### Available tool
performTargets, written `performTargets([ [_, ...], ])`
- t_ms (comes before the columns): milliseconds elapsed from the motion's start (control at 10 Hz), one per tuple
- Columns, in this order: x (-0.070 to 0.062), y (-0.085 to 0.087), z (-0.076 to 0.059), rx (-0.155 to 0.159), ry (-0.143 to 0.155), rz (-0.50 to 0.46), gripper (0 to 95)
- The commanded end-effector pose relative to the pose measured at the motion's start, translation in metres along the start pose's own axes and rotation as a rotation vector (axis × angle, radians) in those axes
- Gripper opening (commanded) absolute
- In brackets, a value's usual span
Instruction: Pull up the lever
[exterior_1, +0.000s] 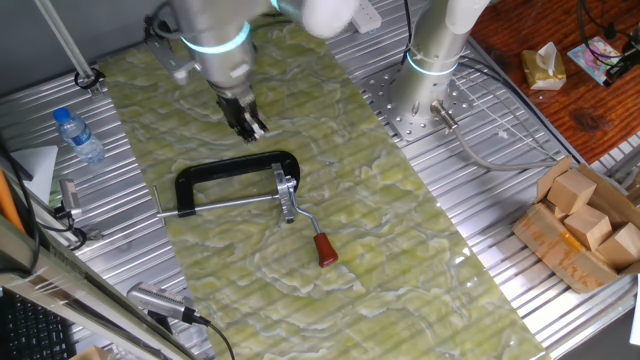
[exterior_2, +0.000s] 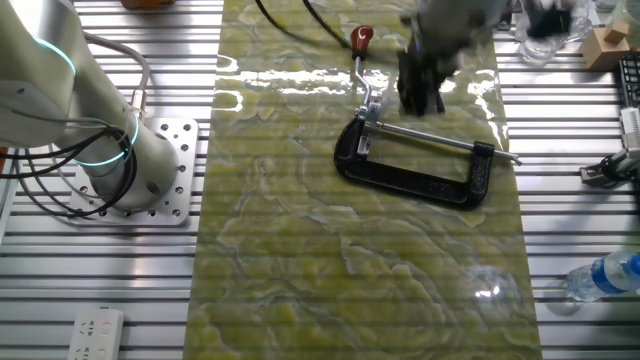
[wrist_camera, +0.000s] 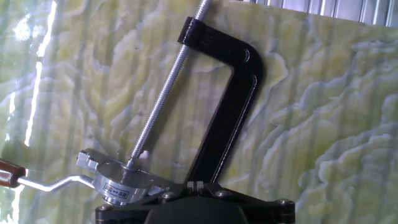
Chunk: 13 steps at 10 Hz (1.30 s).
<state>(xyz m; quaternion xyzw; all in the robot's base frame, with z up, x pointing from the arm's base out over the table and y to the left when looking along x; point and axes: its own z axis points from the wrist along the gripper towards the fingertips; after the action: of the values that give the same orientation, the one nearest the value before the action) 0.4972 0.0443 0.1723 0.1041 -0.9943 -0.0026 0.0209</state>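
Black clamp (exterior_1: 236, 168) lies flat on green mat (exterior_1: 400, 260); its lever (exterior_1: 310, 232) rests untouched. Gripper (exterior_1: 247, 125) hovers above the clamp, nothing held; whether its jaws are apart is unclear. Grasping and pulling remain.

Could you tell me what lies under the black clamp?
The clamp lies flat on a green marbled mat, which covers the ribbed metal table. The table directly beneath it is hidden by the mat.

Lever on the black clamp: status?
Gripper above the black C-shaped clamp, holding nothing; open or shut unclear. Thin silver lever with dark-red knob lies flat on the green mat, untouched. Nothing in the way.
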Motion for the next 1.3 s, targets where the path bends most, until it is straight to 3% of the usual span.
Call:
performTargets([
  [100, -0.006, 0.015, 0.007, 0.000, 0.005, 0.003, 0.0],
  [400, -0.008, 0.022, 0.011, -0.004, 0.006, -0.056, 0.0],
  [700, -0.008, 0.018, 0.010, -0.001, 0.033, -0.190, 0.0],
  [900, -0.006, -0.001, 0.008, 0.000, 0.030, -0.285, 0.0],
  [1000, -0.007, -0.016, 0.009, -0.012, 0.019, -0.363, 0.0],
  [1300, -0.007, -0.016, 0.009, -0.008, 0.031, -0.700, 0.0],
])
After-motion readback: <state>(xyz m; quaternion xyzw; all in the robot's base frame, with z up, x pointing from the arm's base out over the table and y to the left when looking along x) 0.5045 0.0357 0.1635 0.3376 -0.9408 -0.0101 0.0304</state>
